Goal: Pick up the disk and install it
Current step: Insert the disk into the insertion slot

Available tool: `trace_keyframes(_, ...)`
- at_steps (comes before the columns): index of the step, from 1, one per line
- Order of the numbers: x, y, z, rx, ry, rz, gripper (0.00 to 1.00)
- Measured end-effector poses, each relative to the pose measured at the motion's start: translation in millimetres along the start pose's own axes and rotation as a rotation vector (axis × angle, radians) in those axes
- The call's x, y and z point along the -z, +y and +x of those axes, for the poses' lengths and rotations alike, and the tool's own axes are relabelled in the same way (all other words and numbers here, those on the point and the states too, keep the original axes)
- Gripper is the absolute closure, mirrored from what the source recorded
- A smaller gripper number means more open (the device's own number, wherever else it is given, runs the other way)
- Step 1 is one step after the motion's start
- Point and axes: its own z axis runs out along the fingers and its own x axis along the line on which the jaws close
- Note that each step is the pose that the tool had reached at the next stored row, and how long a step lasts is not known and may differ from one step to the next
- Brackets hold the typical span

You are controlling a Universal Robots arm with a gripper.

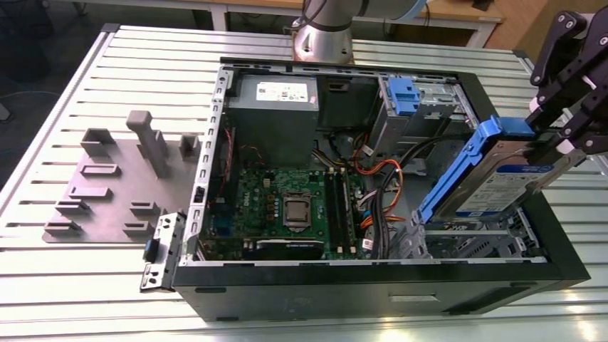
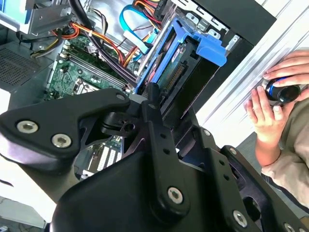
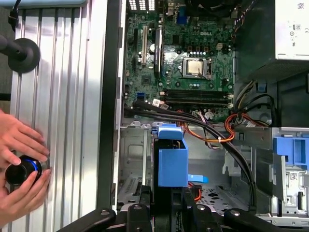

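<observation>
The disk (image 1: 502, 184), a silver drive with a white-and-blue label in a blue plastic carrier, hangs tilted above the open computer case (image 1: 380, 285), over the empty metal drive bay (image 1: 475, 239) at the corner on the exterior view's right. My black gripper (image 1: 554, 142) is shut on the disk's upper end. In the first wrist view the carrier's blue edge (image 3: 172, 164) stands between my fingers (image 3: 145, 212), above the bay floor (image 3: 133, 166). The second wrist view shows the disk (image 2: 193, 60) beyond my gripper's black linkages.
Inside the case lie a green motherboard (image 1: 285, 203), a grey power supply (image 1: 275, 107), loose orange and black cables (image 1: 385, 174) and another blue-latched bay (image 1: 404, 96). A grey fixture plate (image 1: 114, 185) sits on the slatted table. A person's hands (image 3: 21, 159) hold a black knob beside the case.
</observation>
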Motion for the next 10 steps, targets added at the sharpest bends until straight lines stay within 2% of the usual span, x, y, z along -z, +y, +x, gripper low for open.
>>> trace_keyframes(10, -0.7, -1.2, 0.3, -0.027, -0.0018, -0.0001, 0.65)
